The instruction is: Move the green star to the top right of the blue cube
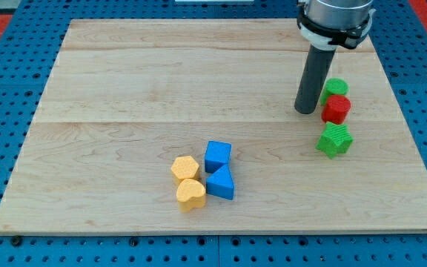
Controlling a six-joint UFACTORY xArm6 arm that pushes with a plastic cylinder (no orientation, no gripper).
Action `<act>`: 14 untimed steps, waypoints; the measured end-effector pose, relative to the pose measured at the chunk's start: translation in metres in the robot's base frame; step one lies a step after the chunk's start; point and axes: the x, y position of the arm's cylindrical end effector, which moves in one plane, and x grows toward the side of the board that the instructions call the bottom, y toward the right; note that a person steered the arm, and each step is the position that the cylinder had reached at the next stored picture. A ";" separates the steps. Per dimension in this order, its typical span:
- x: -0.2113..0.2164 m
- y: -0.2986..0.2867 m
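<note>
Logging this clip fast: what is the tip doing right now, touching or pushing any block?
My tip: holds nothing, just left of the red block; contact cannot be told.

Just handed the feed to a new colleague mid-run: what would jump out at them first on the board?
First, the dark rod coming down at the view's upper right, my tip resting on the wood just left of a red block. That block sits in a column between a green block above and the green star below. Next, the cluster at lower centre: the blue cube over a blue wedge-like block, with two yellow blocks on their left.
</note>
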 end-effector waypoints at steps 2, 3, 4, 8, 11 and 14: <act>-0.019 -0.045; 0.005 -0.054; 0.039 -0.045; 0.118 0.068; 0.054 -0.058; 0.089 0.025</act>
